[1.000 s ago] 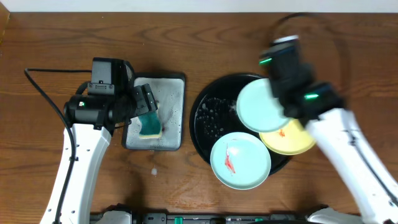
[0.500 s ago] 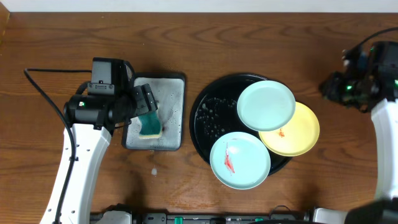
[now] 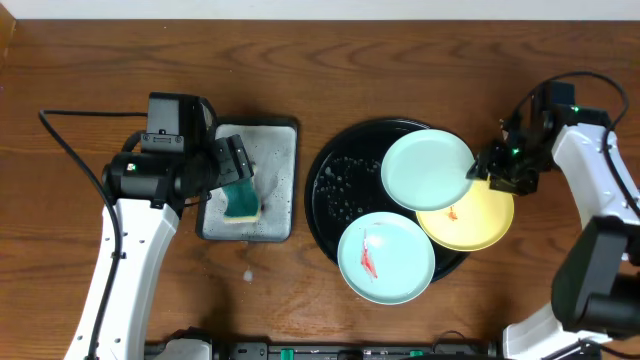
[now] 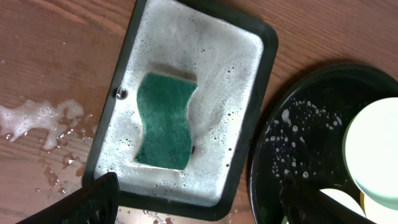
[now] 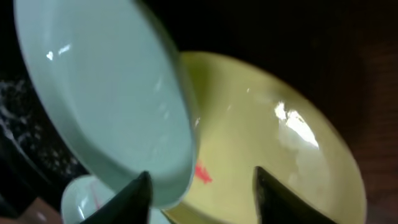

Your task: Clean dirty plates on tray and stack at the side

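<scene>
Overhead: the black tray point(image 3: 335, 190) is sitting right of center on the wooden table point(image 3: 80, 60), carrying 3 plates. The upper mint plate point(image 3: 428, 170) is overlapping the yellow plate point(image 3: 478, 222), which is jutting past the tray's right rim. The lower mint plate point(image 3: 386, 257), showing a red smear, is overhanging the tray's near rim. The right gripper point(image 3: 495, 172) is hovering at the right edge of the upper mint plate, above the yellow one. The left gripper point(image 3: 235, 165) is hanging over the metal tray point(image 3: 272, 150), high above the teal sponge point(image 3: 240, 200).

Left wrist: the sponge point(image 4: 165, 121) is lying flat in suds inside the metal tray. The left gripper's 2 fingertips are showing at the bottom corners, jaws standing wide with nothing between them. Foam point(image 4: 37, 118) is spreading on the wood to the left. The black tray, speckled with droplets, is lying to the right.

Right wrist: the right gripper's point(image 5: 202, 177) 2 fingers are standing partly apart, clamping nothing. The upper mint plate is leaning tilted over the yellow plate, its rim dipping just beside the left finger. The yellow plate's red mark point(image 5: 202, 173) is showing in the gap. The lower mint plate is peeking in at bottom left.
</scene>
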